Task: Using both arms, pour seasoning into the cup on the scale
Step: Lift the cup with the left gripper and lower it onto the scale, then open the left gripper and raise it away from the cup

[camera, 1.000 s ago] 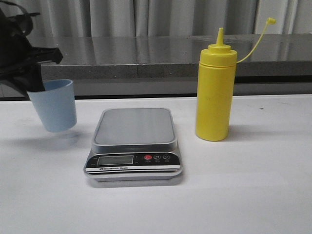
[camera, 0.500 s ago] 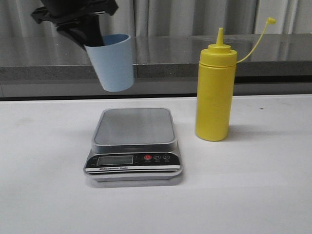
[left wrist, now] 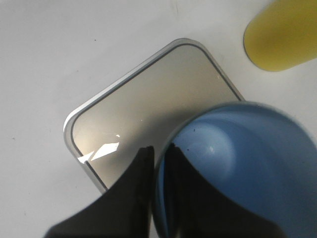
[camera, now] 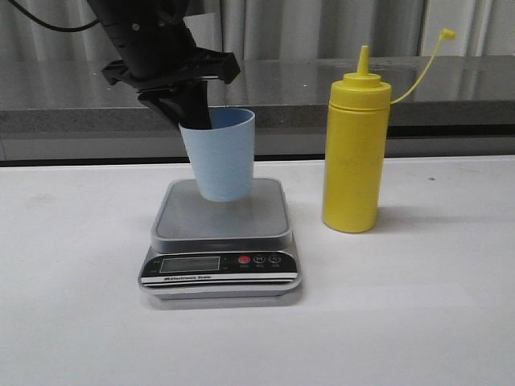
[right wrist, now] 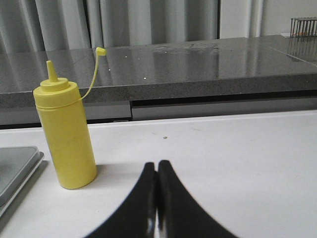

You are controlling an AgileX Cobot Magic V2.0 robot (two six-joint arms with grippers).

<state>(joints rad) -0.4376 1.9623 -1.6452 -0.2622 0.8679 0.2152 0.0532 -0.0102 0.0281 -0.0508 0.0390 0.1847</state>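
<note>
Left gripper (camera: pixel 195 121) pinching the rim of the tapered pale blue plastic cup (camera: pixel 219 157) over the scale (camera: pixel 221 237) platform's rear edge, contact unclear, smooth yellow seasoning (camera: pixel 355 145) upright beside scale on white desk (camera: pixel 418 305), right gripper (right wrist: pixel 157 171) fingers pressed together, empty.

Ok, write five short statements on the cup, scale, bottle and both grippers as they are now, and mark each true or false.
1. The left gripper grips the cup by its rim. True.
2. The cup lies on its side on the table. False: it is upright over the scale.
3. The seasoning bottle stands on the scale. False: it stands on the table beside it.
4. The right gripper holds the bottle. False: its fingers are shut on nothing.
5. The bottle's nozzle is uncapped. True.
</note>
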